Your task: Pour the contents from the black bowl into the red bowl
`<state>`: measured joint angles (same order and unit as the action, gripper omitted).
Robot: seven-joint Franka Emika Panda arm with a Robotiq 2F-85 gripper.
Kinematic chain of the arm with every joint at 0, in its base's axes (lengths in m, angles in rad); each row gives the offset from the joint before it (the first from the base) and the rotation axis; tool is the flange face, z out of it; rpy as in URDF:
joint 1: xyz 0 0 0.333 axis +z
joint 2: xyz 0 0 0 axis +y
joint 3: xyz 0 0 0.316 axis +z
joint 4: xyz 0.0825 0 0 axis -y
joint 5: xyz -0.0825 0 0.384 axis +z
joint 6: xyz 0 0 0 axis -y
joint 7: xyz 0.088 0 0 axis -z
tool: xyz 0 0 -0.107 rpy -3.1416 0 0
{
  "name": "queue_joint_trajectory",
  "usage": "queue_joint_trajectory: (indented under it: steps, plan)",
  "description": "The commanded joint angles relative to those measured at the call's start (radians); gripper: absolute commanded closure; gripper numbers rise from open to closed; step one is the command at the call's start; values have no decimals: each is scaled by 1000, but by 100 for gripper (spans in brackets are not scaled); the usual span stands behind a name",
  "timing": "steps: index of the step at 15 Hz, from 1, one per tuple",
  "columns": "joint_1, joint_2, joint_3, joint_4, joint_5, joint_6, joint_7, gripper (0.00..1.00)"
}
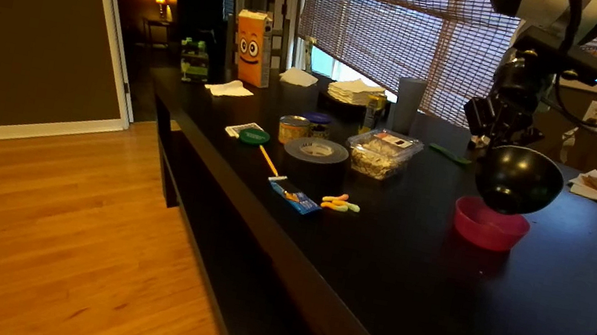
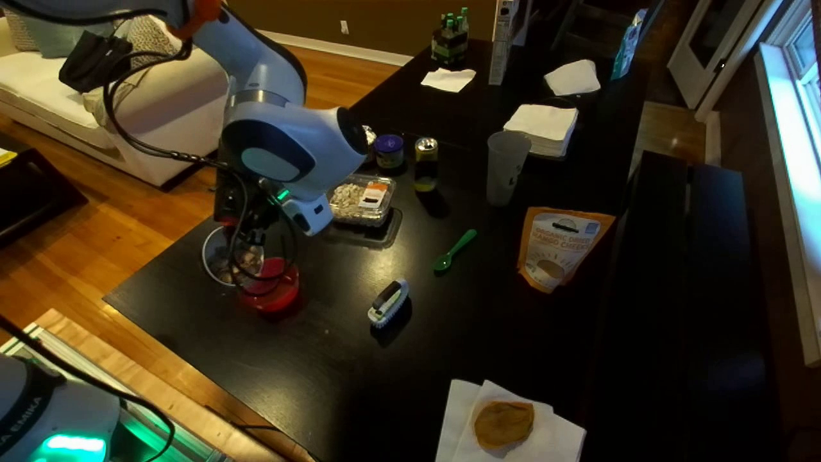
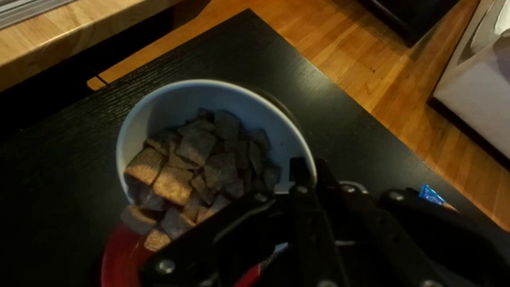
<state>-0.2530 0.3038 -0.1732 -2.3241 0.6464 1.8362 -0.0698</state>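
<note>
Near a corner of the worktop point(image 3: 255, 48), fingers point(image 3: 299, 169) pinch the black bowl point(image 1: 520, 181), tilted over the red bowl point(image 1: 488, 229); pouring seems begun; contents point(image 3: 203, 167) likely need further tipping.

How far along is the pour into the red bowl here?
Looks just begun: the end effector holds the black bowl by its rim, its lip over the red bowl. In hand: the bowl is tilted, and in the wrist view its contents, brown pieces, crowd the lip, a few at or past it. Left: most visible pieces are inside the black bowl, to be tipped out; whether any have landed is unclear.
</note>
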Motion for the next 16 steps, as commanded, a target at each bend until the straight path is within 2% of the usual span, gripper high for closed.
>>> queue_joint_trajectory:
  steps: [1,6,16]
  plan:
    - [-28,65,0,78,12,-106,-63,98]
    - [-48,122,1,138,11,-174,-106,98]
    - [-69,209,15,227,13,-227,-187,98]
